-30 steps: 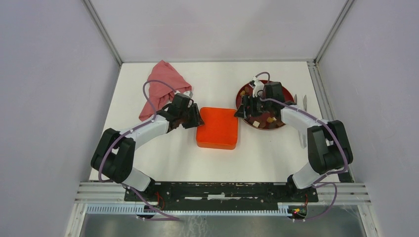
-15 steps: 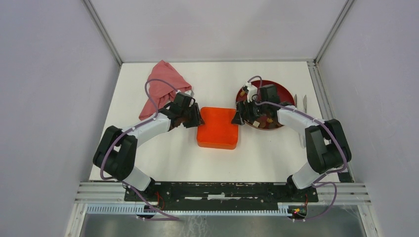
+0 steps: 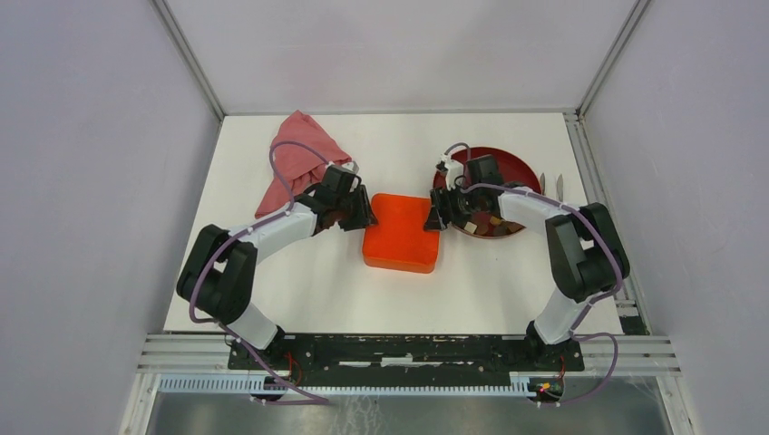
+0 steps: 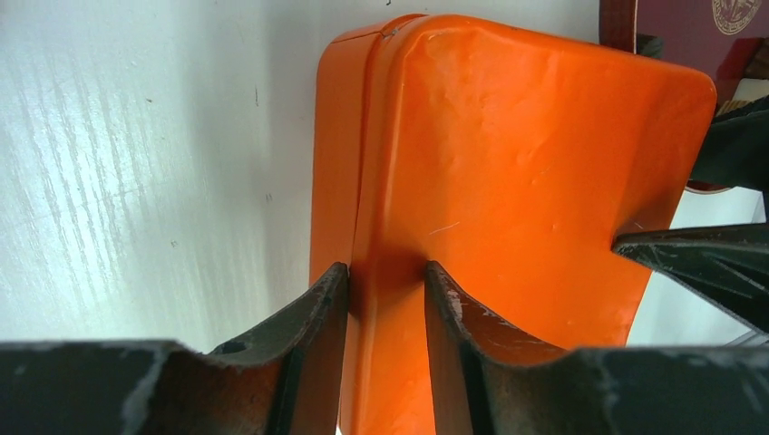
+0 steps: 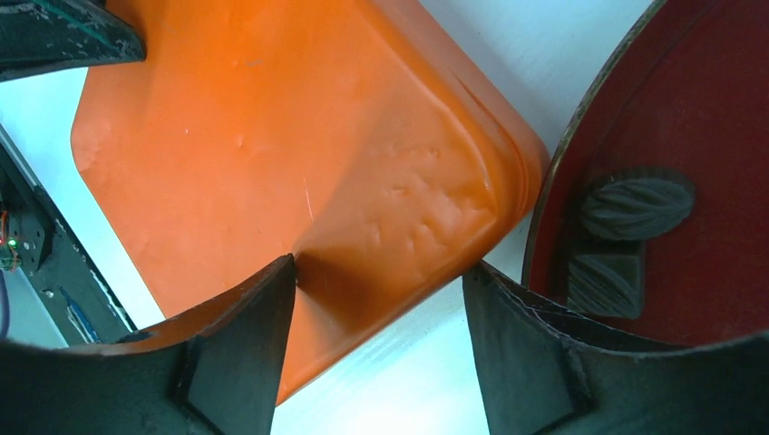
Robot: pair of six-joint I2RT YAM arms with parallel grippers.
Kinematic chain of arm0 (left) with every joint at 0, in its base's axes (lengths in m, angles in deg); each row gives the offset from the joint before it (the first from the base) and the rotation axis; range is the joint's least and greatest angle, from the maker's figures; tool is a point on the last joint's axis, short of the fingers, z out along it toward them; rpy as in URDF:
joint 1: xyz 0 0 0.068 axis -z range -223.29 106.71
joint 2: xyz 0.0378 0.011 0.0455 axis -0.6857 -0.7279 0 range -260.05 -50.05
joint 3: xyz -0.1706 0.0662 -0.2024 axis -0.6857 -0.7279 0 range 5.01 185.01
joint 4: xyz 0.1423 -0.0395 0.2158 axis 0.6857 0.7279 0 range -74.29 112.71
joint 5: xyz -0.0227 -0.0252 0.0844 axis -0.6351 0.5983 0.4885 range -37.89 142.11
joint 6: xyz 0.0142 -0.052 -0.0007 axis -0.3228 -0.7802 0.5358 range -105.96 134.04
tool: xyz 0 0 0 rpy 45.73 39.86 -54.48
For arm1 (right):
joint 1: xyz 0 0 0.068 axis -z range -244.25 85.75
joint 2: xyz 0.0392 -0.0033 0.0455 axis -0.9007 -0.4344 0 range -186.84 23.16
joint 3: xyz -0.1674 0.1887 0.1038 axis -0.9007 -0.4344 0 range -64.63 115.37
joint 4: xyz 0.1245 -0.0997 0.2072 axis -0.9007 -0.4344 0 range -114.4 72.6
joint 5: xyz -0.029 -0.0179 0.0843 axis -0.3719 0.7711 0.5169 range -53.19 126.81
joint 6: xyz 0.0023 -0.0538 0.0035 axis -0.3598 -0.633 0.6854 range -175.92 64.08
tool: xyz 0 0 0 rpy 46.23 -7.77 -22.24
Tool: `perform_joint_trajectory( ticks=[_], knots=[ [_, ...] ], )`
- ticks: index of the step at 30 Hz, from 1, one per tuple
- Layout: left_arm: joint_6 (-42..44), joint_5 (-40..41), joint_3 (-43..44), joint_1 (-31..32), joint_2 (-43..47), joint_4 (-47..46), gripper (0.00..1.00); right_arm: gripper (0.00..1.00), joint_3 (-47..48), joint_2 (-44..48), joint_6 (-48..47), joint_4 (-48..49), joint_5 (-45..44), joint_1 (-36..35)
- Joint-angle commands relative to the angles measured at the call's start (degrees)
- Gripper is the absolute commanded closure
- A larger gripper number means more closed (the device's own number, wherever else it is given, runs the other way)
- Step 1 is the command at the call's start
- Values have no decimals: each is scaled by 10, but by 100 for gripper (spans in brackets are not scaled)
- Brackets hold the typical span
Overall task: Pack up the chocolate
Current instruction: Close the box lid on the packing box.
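Chocolate (image 3: 481, 224) lies in small pieces on the plate (image 3: 508, 168), just right of the orange box (image 3: 401, 237) on the table (image 3: 408, 145); the right wrist view shows two dark ribbed pieces near the plate's rim. The left claw (image 4: 385, 272) pinches the box's left edge between narrowly set fingers. The right claw (image 5: 381, 272) stands wide apart, gripping nothing, with the box's right corner between its fingers.

Chocolate (image 3: 494, 218) on dark red plate (image 3: 510, 167)

orange box (image 3: 400, 234) btwn pink cloth (image 3: 292, 163), red plate (image 3: 511, 167)
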Motion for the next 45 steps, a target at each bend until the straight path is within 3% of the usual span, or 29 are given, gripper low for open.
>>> perform_joint_trajectory(
  ticks=[1, 8, 11, 28, 38, 41, 45],
  knots=[
    [9, 18, -1, 4, -26, 13, 57, 31, 44, -25, -18, -3, 6, -6],
    [19, 24, -12, 5, -32, -11, 54, 52, 82, -61, -46, -25, 6, -15],
    [22, 25, -7, 5, -40, -17, 54, 53, 94, -74, -49, -34, 7, -19],
    [-3, 60, 1, 3, -90, 13, 59, 24, 163, -42, -168, -98, -35, -3],
    [-4, 60, 9, -2, -98, 24, 60, 21, 193, 4, -267, -112, -3, 15],
    [-3, 60, 13, -2, -97, 25, 60, 27, 210, 10, -317, -117, 12, 10],
    [-3, 57, 18, -2, -100, 26, 60, 61, 246, 0, -349, -139, -16, -7]
  ],
)
